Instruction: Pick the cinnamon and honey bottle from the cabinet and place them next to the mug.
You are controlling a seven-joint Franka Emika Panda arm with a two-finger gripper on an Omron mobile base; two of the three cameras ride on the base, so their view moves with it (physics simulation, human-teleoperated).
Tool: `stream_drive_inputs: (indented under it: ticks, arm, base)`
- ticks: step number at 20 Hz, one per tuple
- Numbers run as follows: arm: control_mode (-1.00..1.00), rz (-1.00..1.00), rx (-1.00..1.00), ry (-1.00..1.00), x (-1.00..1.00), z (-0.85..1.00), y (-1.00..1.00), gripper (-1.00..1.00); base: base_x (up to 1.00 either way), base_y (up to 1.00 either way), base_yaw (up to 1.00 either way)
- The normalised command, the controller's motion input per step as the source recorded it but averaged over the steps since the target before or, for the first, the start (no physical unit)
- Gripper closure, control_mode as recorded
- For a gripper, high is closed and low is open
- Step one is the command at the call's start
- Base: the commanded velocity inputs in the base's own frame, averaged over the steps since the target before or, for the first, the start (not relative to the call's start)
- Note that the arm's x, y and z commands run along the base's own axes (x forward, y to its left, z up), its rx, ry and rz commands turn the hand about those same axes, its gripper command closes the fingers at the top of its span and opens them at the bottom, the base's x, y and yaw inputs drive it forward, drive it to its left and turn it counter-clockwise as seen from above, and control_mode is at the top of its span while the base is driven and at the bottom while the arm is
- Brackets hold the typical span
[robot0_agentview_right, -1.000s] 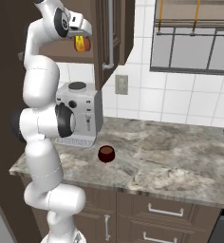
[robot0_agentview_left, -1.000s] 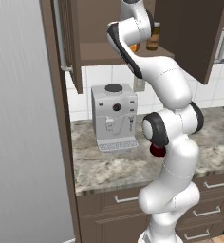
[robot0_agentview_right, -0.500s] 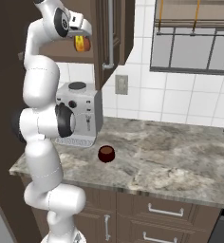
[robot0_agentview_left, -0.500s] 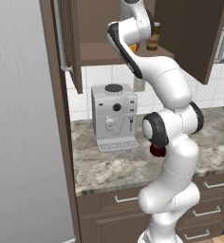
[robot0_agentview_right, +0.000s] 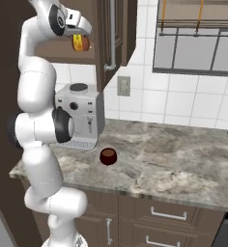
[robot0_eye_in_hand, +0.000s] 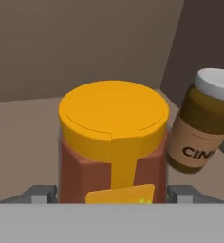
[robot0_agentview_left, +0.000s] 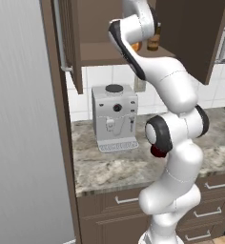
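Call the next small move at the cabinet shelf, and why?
Probably lift the honey bottle slightly higher and draw it straight out. The gripper brackets it, both fingertips at its sides, and the cinnamon stands close beside it, so avoid sideways drift.

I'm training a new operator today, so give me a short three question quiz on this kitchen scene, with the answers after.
1. True or false: the gripper has its fingers on either side of the honey bottle inside the cabinet.
2. Which thing stands beside the honey bottle on the cabinet shelf? A) the cinnamon B) a kettle C) a plate
3. Fill in: on the counter, the mug stands in front of the ____ machine.

Key
1. True; the honey bottle is held between the fingers, just off the shelf.
2. A, the cinnamon.
3. Coffee; the coffee machine is behind the mug.
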Motion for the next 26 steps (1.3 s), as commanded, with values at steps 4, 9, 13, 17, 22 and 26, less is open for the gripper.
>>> stream_drive_inputs:
  ticks: [4, 9, 13, 17, 22, 26]
  arm:
    - [-1.0, 0.0, 0.0, -0.05, -0.44, 0.0, 0.0, 1.0]
    - [-1.0, 0.0, 0.0, -0.01, -0.53, 0.0, 0.0, 1.0]
    - [-1.0, 0.0, 0.0, 0.0, -0.75, 0.0, 0.0, 1.0]
    - [-1.0, 0.0, 0.0, 0.0, -0.85, -0.01, 0.0, 1.0]
    - [-1.0, 0.0, 0.0, 0.0, -0.94, -0.13, -0.03, 1.0]
    - [-1.0, 0.01, 0.0, 0.0, -0.85, -0.41, -0.1, 1.0]
  base:
    - [0.0, 0.0, 0.0]
    - [0.0, 0.0, 0.0]
    - [0.0, 0.0, 0.0]
    - [0.0, 0.0, 0.0]
    - [0.0, 0.0, 0.0]
    - [0.0, 0.0, 0.0]
